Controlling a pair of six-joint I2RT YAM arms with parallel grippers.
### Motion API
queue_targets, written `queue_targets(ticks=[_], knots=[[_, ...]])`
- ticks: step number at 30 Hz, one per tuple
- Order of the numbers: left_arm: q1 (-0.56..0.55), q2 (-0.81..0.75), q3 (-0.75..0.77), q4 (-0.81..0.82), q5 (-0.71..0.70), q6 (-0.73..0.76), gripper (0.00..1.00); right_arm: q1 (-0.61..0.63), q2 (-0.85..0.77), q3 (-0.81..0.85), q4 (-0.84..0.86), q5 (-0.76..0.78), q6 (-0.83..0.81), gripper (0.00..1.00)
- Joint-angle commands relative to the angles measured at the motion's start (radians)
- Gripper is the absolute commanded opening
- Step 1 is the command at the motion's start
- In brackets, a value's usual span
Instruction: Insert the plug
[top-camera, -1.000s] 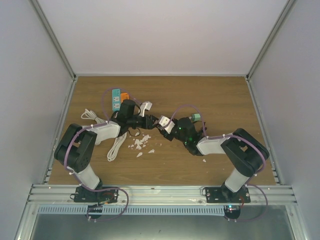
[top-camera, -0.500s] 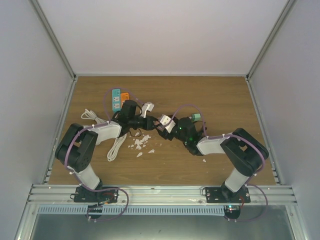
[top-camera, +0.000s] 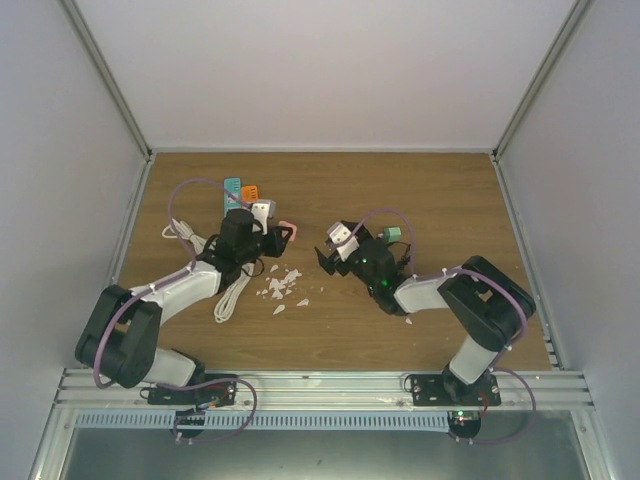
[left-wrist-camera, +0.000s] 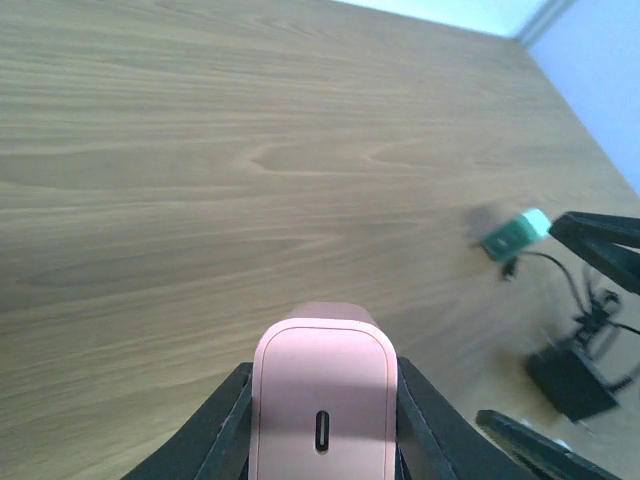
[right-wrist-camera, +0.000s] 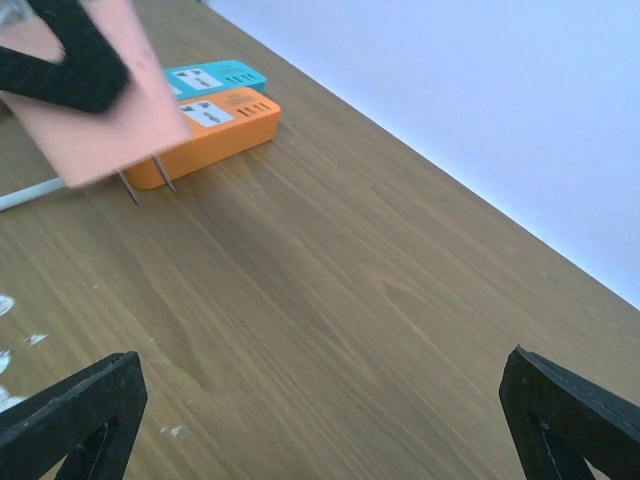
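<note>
L gripper (left-wrist-camera: 323, 435) is clamping the pink charger plug (left-wrist-camera: 322, 390) btw narrow jaws, USB port facing the wrist cam. Plug is hanging above the table (left-wrist-camera: 300, 150), not yet in. R wrist view is showing its two prongs (right-wrist-camera: 142, 186) pointing down-ish, near the orange socket block (right-wrist-camera: 214, 124), w/ the teal socket block (right-wrist-camera: 214, 77) right behind. R gripper (top-camera: 337, 246) is standing wide open, holding nothing, well apart to the right.

Pickup looks done, I'm judging; lining prongs up w/ a socket and pushing in are remaining.

Room: bare wood btw plug & blocks, but blocks are lying near the back-left corner, side wall (top-camera: 70, 150) close. White cable (top-camera: 232, 292) & white crumbs (top-camera: 280, 287) are lying by the L arm.
</note>
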Motion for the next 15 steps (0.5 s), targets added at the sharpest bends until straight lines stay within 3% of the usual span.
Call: queue_targets(ticks=[1, 6, 15], knots=[[0.031, -0.046, -0.029, 0.043, -0.185, 0.011, 0.00, 0.024, 0.072, 0.103, -0.077, 0.067, 0.028, 1.00], [0.072, -0.030, 0.009, -0.042, -0.221, -0.007, 0.00, 0.069, 0.160, 0.173, -0.131, 0.116, -0.024, 1.00], [0.079, -0.090, 0.126, -0.191, -0.243, -0.121, 0.00, 0.077, 0.159, 0.178, -0.128, 0.136, -0.015, 1.00]])
